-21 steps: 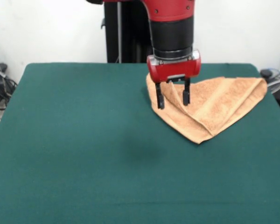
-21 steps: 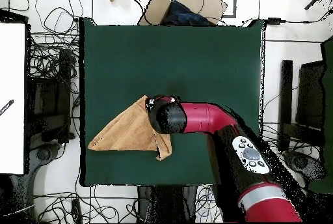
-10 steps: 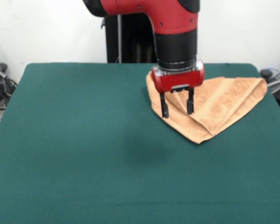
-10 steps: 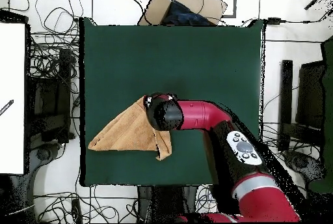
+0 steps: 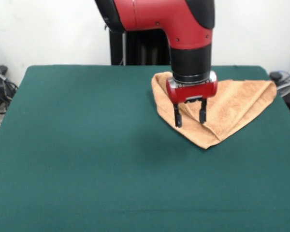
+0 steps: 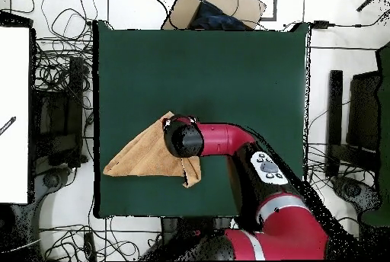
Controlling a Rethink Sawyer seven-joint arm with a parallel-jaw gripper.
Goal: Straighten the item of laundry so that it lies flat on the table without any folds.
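Observation:
The item of laundry (image 5: 232, 104), a peach-orange terry towel, lies folded into a rough triangle at the right back of the table (image 5: 87, 159). One corner points toward the front edge, and a raised fold runs along its left side. My gripper (image 5: 189, 116) hangs open just above the towel's left half, its two black fingers (image 5: 177, 116) pointing down and apart with nothing between them. From overhead, the towel (image 6: 141, 156) spreads left from under the arm's wrist, which hides the gripper itself.
A cardboard box (image 6: 217, 6) sits past the table's far edge in the overhead view. Cables and dark equipment (image 6: 57, 84) crowd the floor on both sides. The towel's outer corner reaches the table's edge (image 6: 104, 172).
The gripper has moved along the towel, rightward and down in the front view, staying open. The towel has not shifted.

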